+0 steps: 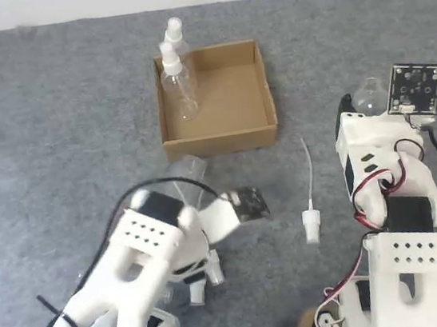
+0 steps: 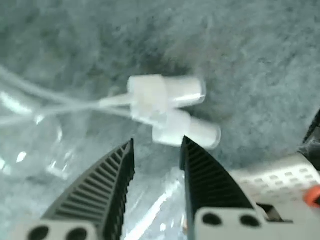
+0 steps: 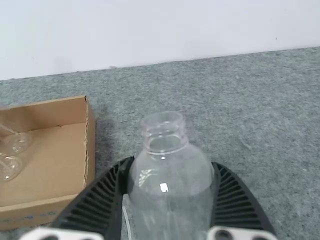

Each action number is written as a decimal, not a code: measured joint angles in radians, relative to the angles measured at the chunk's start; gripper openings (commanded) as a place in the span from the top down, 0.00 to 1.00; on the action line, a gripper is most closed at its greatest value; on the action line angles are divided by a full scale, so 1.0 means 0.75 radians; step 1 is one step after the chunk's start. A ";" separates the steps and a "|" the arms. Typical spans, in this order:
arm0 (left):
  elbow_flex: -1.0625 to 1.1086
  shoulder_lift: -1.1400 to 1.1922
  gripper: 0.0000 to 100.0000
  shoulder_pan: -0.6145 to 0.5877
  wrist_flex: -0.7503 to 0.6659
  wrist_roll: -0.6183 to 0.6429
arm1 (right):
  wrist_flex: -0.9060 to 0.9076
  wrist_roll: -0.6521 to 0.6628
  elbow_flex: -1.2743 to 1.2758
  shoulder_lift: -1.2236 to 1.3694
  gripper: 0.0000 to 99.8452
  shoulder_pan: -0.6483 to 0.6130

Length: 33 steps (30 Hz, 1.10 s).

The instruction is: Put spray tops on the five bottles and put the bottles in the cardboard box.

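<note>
Bottle (image 3: 167, 172) uncapped, clamped in right jaws; left jaws parted, empty, above spray tops (image 2: 167, 94).

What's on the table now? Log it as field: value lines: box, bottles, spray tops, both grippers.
cardboard box: open, on the grey carpet
in box: two capped bottles, against one side wall
right gripper: shut on an uncapped bottle, neck open, beside the box
left gripper: open, above two spray tops lying side by side on the carpet
loose spray top: on the carpet between the arms, tube pointing toward the box
</note>
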 measured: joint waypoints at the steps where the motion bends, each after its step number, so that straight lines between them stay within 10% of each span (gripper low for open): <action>1: 0.029 0.000 0.77 0.014 -0.035 0.000 | 0.000 0.000 0.000 0.000 0.86 0.000; 20: 0.186 0.000 0.75 0.063 -0.646 0.358 | 0.000 0.000 0.000 0.000 0.86 0.000; 33: 0.125 0.000 0.75 0.063 -0.522 0.677 | 0.000 0.000 0.000 0.000 0.86 0.002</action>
